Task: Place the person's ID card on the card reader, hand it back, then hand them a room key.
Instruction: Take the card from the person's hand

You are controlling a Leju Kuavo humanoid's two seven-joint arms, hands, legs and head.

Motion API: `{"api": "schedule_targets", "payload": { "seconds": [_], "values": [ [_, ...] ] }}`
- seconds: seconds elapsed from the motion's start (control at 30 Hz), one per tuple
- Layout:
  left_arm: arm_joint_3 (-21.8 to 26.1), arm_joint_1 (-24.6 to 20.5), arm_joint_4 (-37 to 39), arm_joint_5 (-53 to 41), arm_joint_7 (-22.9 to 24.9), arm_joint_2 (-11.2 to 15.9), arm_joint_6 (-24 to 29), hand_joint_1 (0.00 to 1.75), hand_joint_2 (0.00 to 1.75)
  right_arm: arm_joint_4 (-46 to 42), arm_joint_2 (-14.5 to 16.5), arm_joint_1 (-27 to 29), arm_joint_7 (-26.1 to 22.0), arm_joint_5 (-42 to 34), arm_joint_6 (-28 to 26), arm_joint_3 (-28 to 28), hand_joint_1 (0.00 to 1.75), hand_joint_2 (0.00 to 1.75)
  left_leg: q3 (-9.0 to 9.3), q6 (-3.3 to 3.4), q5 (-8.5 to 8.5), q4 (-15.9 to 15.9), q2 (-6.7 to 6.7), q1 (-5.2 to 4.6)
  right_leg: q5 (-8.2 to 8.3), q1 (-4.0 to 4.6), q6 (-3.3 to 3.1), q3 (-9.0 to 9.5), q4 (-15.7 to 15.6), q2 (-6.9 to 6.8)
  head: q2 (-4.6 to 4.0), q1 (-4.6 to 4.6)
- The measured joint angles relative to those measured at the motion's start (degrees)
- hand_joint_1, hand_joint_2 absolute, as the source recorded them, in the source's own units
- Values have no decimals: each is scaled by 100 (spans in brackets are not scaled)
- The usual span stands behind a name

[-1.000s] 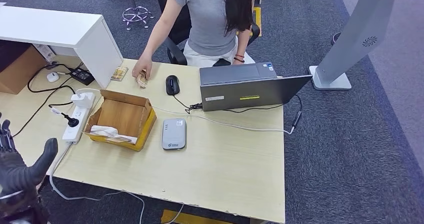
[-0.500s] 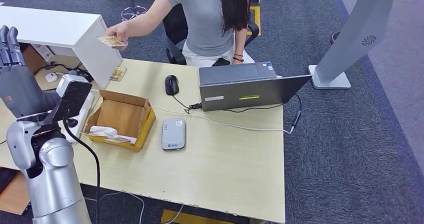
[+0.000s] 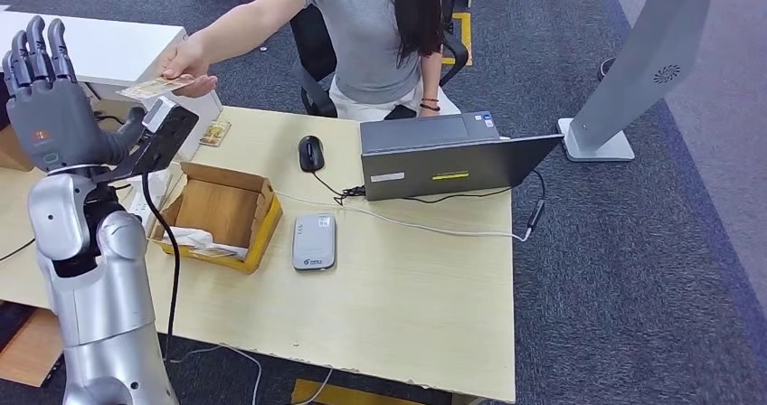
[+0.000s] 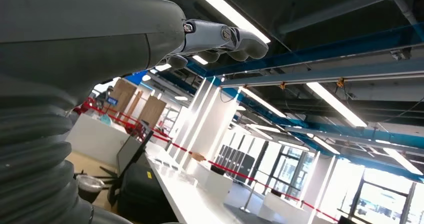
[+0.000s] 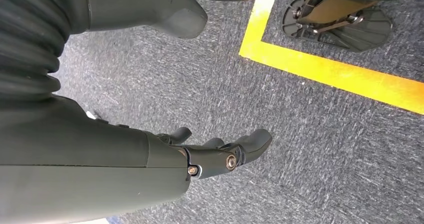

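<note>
A person seated behind the desk reaches an arm out and holds an ID card in the air over the desk's far left corner. My left hand is raised just to the left of the card, fingers pointing up and spread, holding nothing. A short gap separates it from the card. The grey card reader lies flat on the desk near its middle. In the right wrist view my right hand hangs over the carpet with fingers apart and holds nothing.
An open cardboard box sits left of the reader. A laptop, a mouse and cables lie behind it. A power strip and a white cabinet are at the far left. A small card lies by the cabinet.
My left arm has risen from below the desk edge to beside the card. The person lifted the card from the desk and stretched it out toward my left hand.
</note>
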Motion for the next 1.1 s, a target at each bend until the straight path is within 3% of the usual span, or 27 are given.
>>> {"api": "schedule_targets", "payload": {
  "seconds": [0.23, 1.1],
  "values": [
    [-373, -548, 811, -257, 340, 292, -18, 0, 175, 0, -1, 7, 44, 56, 27, 0, 0, 175, -1, 0, 1, 0, 10, -1, 4, 0, -4, -4, 1, 12, 0, -1],
    [-640, -481, 1185, -273, 501, 392, -14, 0, 175, 0, 0, 19, 119, 174, 82, -2, 0, 175, -13, 1, 0, 0, 11, -1, 4, 0, -4, -15, -1, 16, 0, 0]
  ]
}}
